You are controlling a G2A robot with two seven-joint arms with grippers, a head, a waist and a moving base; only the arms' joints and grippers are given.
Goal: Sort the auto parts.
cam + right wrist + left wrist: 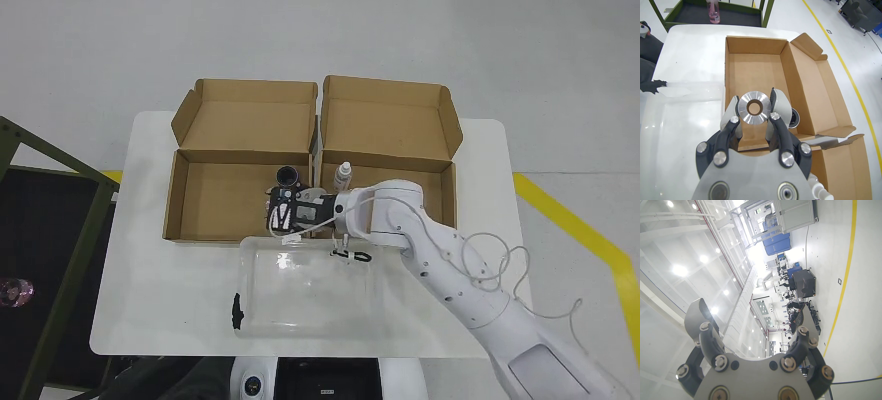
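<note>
Right gripper [754,99] clamps a machined metal ring [761,116] (bore facing the wrist camera) above the left-hand cardboard box [757,75] at the table's far edge, near a black round part [794,119] lying in its corner. Left gripper [751,313] has its fingers spread apart.

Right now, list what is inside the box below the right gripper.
One dark round part lies in the cardboard box. The right gripper and its metal ring hide the floor beneath.

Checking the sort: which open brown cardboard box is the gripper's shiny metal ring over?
The brown cardboard box holding the black round part; the other box holds a white bottle.
</note>
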